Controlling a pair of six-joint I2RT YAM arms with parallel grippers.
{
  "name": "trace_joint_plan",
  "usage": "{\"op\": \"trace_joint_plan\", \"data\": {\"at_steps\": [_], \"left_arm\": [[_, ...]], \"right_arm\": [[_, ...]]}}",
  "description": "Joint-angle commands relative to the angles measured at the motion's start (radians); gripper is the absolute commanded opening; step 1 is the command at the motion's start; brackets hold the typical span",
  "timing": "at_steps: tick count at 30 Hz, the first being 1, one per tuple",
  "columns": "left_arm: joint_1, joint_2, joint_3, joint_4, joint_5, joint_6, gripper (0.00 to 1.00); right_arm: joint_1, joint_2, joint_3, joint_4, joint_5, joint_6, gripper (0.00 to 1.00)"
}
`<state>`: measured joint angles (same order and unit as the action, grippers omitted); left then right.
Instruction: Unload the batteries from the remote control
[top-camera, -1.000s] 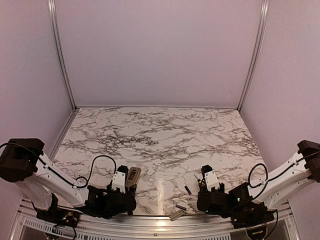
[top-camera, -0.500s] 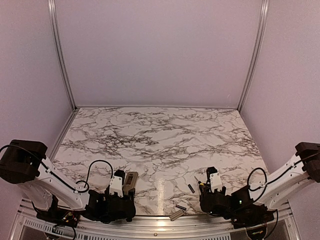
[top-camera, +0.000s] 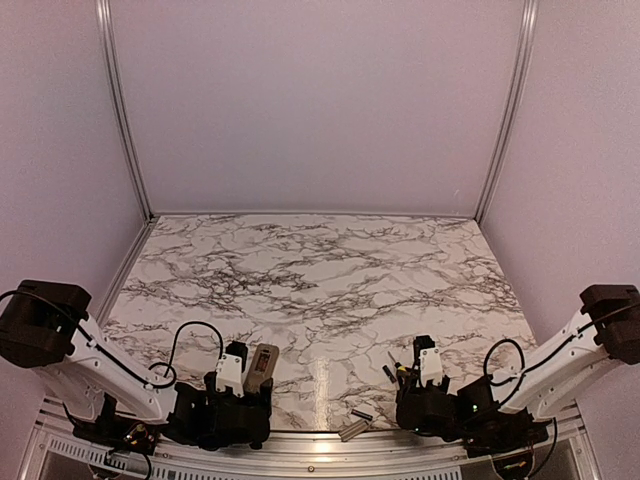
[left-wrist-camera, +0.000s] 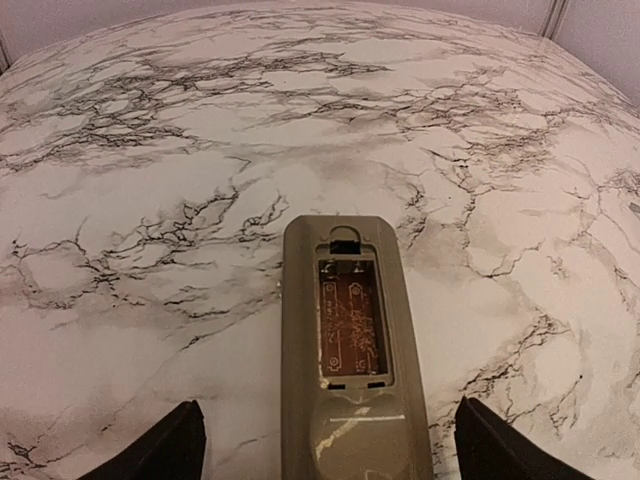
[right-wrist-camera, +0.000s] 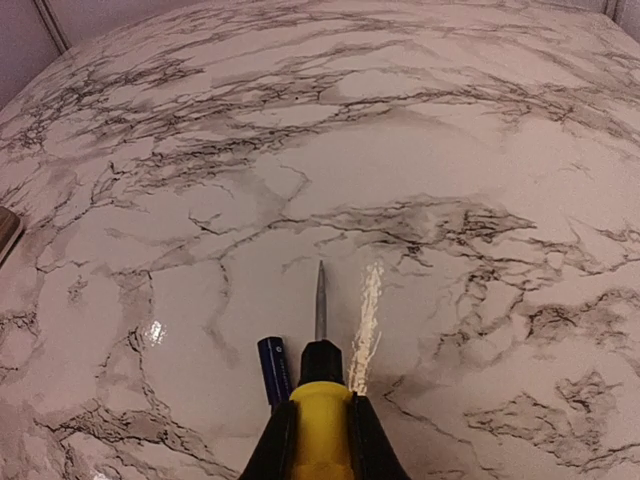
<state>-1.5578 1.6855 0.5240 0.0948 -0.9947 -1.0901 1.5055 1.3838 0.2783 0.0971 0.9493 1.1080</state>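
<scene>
table: marble-pattern top (top-camera: 320, 270), walls plain, metal rail at near edge.
L arm: (top-camera: 100, 365) low over near-left of table, wrist almost at the surface.
R arm: (top-camera: 555, 360) low over near-right, same pose mirrored.
L gripper: (left-wrist-camera: 335, 462) fingers (left-wrist-camera: 180, 450) spread wide, one each side of remote's near end, clear gaps both sides, not gripping anything.
R gripper: (right-wrist-camera: 320, 452) fingers (right-wrist-camera: 275, 450) narrow, clamped on the yellow handle of the screwdriver.
remote: (left-wrist-camera: 345, 330) lies flat, grey-beige back up, near-left part of table, long axis pointing away from L wrist; also seen from top cam (top-camera: 262, 365).
recess: (left-wrist-camera: 350, 325) uncovered, no cells inside, brownish printed panel shows.
screwdriver: (right-wrist-camera: 320, 300) held by R gripper, black collar, thin shaft pointing fwd, tip at or just above the marble, can't tell which.
cover: (top-camera: 350, 431) small flat grey-beige piece at near edge, between the two arms.
battery 1: (right-wrist-camera: 275, 368) dark blue, on table just left of screwdriver collar in R wrist view; touching or not, can't tell.
battery 2: (top-camera: 362, 414) on table just beside cover, far side of it, well apart from remote.
</scene>
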Motion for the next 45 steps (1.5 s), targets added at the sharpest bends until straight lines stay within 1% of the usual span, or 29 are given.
{"op": "trace_joint_plan", "data": {"at_steps": [1, 4, 6, 9, 11, 13, 17, 27, 30, 33, 36, 41, 43, 45], "left_arm": [[-0.015, -0.047, 0.007, -0.032, -0.033, 0.030, 0.91], [-0.015, -0.068, 0.009, -0.038, -0.040, 0.047, 0.94], [-0.015, -0.080, 0.009, -0.038, -0.043, 0.058, 0.95], [-0.015, -0.092, 0.010, -0.038, -0.047, 0.073, 0.95], [-0.015, -0.096, 0.012, -0.037, -0.048, 0.081, 0.95], [-0.015, -0.096, 0.012, -0.032, -0.049, 0.086, 0.95], [-0.016, -0.095, 0.014, -0.024, -0.049, 0.100, 0.95], [-0.016, -0.107, 0.004, 0.017, -0.050, 0.151, 0.95], [-0.016, -0.110, 0.005, 0.022, -0.053, 0.167, 0.95], [-0.016, -0.130, 0.006, 0.010, -0.069, 0.180, 0.96], [-0.015, -0.174, 0.004, -0.015, -0.094, 0.202, 0.99], [-0.005, -0.283, -0.012, -0.038, -0.146, 0.272, 0.99], [0.010, -0.330, -0.016, -0.048, -0.158, 0.317, 0.99], [0.031, -0.382, -0.015, -0.069, -0.170, 0.351, 0.99]], "right_arm": [[0.007, 0.035, -0.012, -0.092, -0.103, 0.088, 0.04], [0.007, 0.041, -0.026, -0.092, -0.113, 0.113, 0.08], [0.007, 0.038, -0.039, -0.092, -0.120, 0.126, 0.16], [0.007, 0.022, -0.059, -0.092, -0.125, 0.144, 0.30], [0.007, 0.007, -0.073, -0.092, -0.129, 0.150, 0.43], [0.007, -0.013, -0.085, -0.092, -0.130, 0.158, 0.51], [0.007, -0.053, -0.101, -0.124, -0.133, 0.156, 0.53], [0.009, -0.118, -0.087, -0.072, -0.156, 0.039, 0.54], [0.009, -0.141, -0.060, -0.092, -0.152, 0.006, 0.55], [0.009, -0.177, -0.032, -0.147, -0.141, -0.024, 0.57], [0.009, -0.243, -0.002, -0.195, -0.122, -0.067, 0.64], [-0.009, -0.382, 0.033, -0.245, -0.087, -0.181, 0.75], [-0.034, -0.446, 0.043, -0.245, -0.103, -0.246, 0.80], [-0.076, -0.505, 0.052, -0.236, -0.131, -0.314, 0.89]]}}
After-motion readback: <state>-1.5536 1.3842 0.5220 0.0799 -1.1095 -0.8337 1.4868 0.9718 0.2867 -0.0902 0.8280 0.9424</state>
